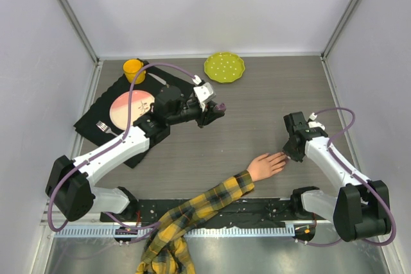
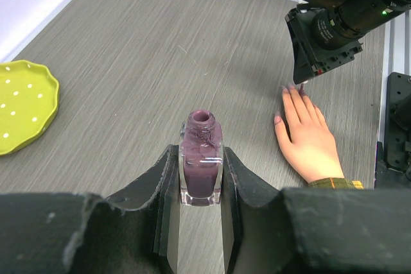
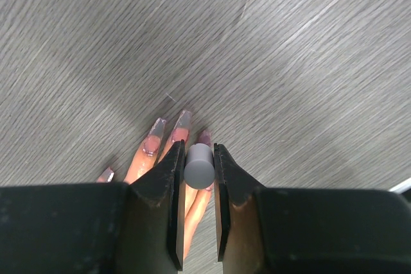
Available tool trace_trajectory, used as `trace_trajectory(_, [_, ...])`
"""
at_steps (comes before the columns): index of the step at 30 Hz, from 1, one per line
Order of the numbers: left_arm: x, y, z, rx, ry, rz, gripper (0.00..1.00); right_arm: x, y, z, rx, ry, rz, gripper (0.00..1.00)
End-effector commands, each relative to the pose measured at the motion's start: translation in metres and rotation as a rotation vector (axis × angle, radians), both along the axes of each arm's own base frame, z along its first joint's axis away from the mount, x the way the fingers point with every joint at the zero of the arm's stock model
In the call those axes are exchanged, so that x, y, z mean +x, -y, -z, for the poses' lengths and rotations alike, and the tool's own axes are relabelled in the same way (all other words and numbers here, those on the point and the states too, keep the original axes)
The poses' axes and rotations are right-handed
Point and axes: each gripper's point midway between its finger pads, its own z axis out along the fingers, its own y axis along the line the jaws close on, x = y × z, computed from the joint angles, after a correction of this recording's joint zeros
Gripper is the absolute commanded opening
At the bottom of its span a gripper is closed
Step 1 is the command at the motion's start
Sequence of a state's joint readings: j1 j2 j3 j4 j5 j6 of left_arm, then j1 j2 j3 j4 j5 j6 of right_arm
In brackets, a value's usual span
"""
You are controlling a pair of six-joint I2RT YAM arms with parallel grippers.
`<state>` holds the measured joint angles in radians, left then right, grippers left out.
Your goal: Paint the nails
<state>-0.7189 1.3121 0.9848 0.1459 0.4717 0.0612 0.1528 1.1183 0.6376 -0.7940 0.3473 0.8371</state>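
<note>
Polish bottle is clamped by left gripper; brush cap pinched by right gripper, lower centre, over nails; strokes should be kept light, within nail edges.

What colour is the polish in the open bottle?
Dusky purple. The bottle shows best in the left wrist view.

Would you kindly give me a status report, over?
Left gripper shut on open glass bottle of purple polish. Right gripper shut on grey cylindrical cap, over nails of pale mannequin hand. Nothing in the way.
</note>
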Motion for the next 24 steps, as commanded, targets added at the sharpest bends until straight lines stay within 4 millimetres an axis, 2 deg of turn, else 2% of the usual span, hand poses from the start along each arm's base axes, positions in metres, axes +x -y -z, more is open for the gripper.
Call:
trace_trajectory(1, [-0.001,0.003,-0.02,-0.044,0.062,0.018,0.0,0.01,0.009,-0.021,-0.042,0.067,0.031,0.01])
trace_trajectory(17, [-0.001,0.003,-0.019,-0.042,0.061,0.017,0.0,0.008,-0.003,-0.01,0.017,0.031,-0.006,0.01])
trace_trajectory(24, [-0.001,0.003,-0.018,-0.04,0.059,0.018,0.0,0.005,-0.001,-0.006,0.01,0.017,0.002,0.01])
